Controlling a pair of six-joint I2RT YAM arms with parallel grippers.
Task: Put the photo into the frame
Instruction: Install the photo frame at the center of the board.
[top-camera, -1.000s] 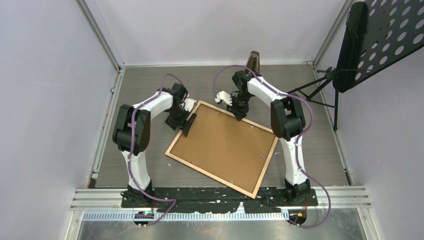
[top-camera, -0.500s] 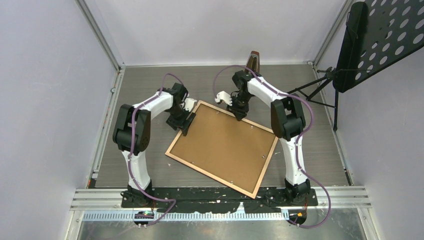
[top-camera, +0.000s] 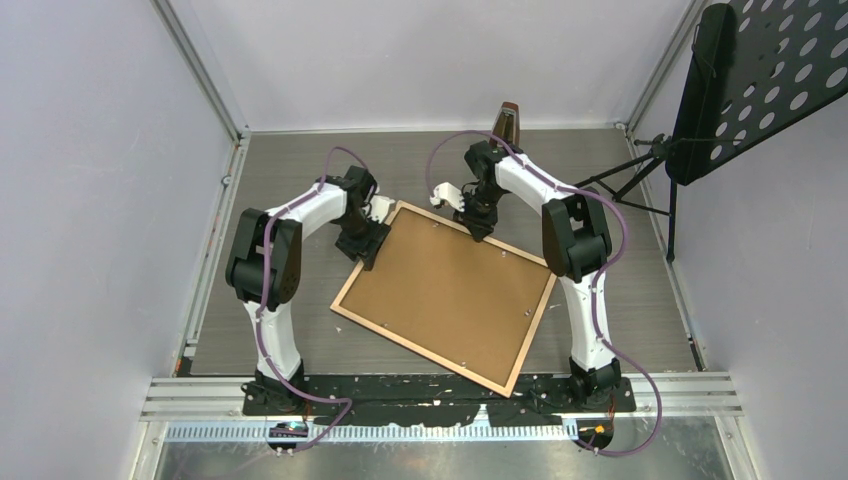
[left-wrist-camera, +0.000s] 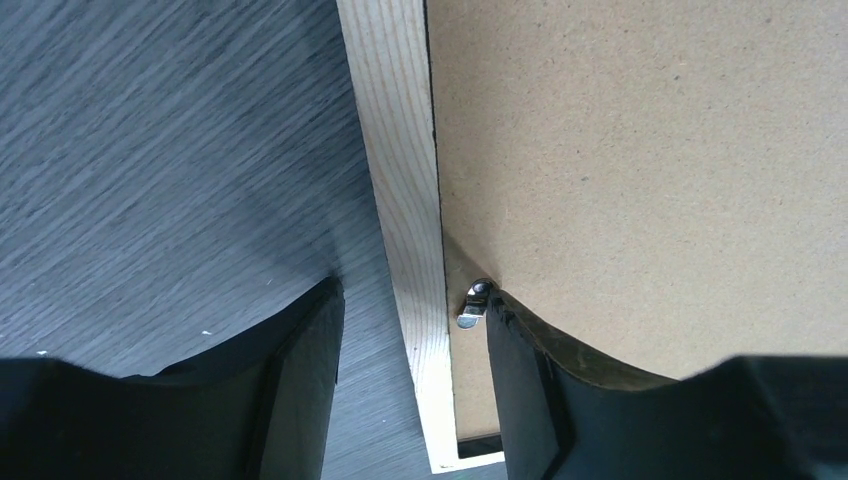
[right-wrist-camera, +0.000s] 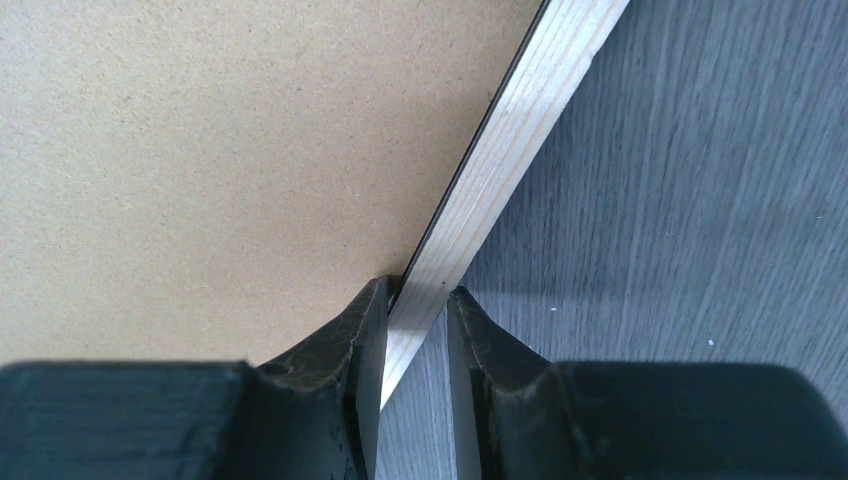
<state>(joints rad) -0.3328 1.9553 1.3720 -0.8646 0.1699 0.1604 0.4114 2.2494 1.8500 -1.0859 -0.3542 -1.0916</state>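
Two pincers are working the frame (left-wrist-camera: 400, 200), lying face-down on the bench (left-wrist-camera: 170, 150), backing board (left-wrist-camera: 640, 150) seated. The right pincer (right-wrist-camera: 417, 290) is pinching its far rail. The left pincer (left-wrist-camera: 415, 295) is straddling the left rail, half open, gripping nothing, one finger touching a metal clip (left-wrist-camera: 472, 308). Clip-turning seems in hand, calling for a sideways nudge. The photo is not showing.

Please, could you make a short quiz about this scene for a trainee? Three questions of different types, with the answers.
1. True or false: the right gripper is shut on the wooden border of the frame.
2. What fills the frame's rear opening? A) a mirror B) a brown backing board C) a white cloth
3. Which gripper stands open astride the border, not gripping it?
Key: 1 true; 2 B; 3 the left gripper.
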